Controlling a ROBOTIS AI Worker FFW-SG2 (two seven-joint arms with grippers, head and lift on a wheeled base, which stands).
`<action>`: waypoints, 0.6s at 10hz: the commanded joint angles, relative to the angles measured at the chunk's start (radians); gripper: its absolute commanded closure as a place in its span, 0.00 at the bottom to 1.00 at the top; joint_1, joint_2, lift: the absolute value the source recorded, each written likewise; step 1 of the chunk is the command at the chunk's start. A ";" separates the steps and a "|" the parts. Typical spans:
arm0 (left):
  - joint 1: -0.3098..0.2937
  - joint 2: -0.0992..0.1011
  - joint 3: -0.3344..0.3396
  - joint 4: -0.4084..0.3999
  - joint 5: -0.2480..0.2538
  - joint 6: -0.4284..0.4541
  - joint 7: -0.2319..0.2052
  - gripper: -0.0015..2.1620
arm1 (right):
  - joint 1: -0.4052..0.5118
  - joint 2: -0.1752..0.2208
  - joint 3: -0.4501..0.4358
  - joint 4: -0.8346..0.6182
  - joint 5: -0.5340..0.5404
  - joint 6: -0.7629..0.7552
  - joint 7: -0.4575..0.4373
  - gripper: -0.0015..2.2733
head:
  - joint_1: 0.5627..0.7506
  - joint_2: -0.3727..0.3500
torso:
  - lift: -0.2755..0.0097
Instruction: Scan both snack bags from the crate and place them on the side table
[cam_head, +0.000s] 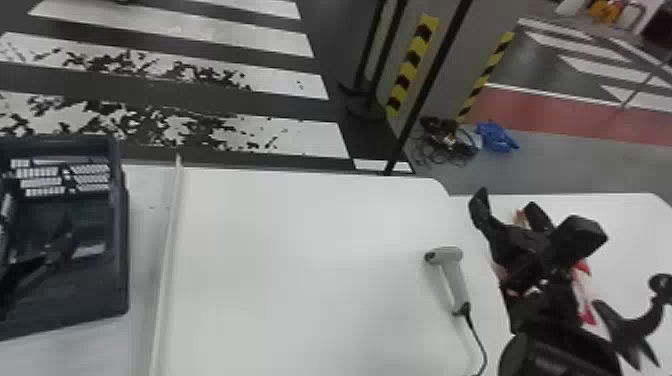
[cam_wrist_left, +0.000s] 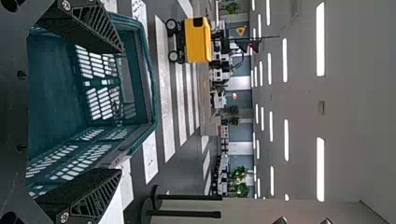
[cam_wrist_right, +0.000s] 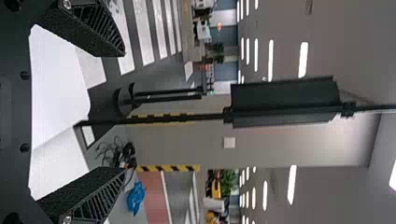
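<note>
Snack bags (cam_head: 586, 312), seemingly, lie partly hidden on the side counter (cam_head: 631, 245) beneath the right end effector (cam_wrist_right: 123, 111), spread wide and empty like the left end effector (cam_wrist_left: 121, 109), where a low sideways sweep could drag them off the edge.

In the head view, the crate (cam_head: 122, 260) is cut off at the left side. The right arm (cam_head: 560, 350) hides most of something red (cam_head: 585, 295). The scanner's (cam_head: 455, 280) cord (cam_head: 478, 340) runs off the bottom.

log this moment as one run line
left gripper open, facing crate | right gripper open, over side table | scanner on middle table
</note>
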 joint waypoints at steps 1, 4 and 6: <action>-0.003 -0.011 -0.020 -0.005 -0.007 0.005 0.014 0.04 | 0.086 0.031 0.106 -0.094 0.037 -0.079 0.000 0.03 | 0.70 0.09 | 0.62; -0.003 -0.025 -0.060 -0.006 -0.019 0.008 0.040 0.04 | 0.210 0.031 0.278 -0.151 0.144 -0.217 -0.043 0.03 | 0.70 0.23 | 0.62; 0.025 -0.028 -0.086 -0.006 -0.045 -0.109 0.064 0.04 | 0.258 0.031 0.316 -0.154 0.199 -0.189 -0.043 0.03 | 0.70 0.31 | 0.62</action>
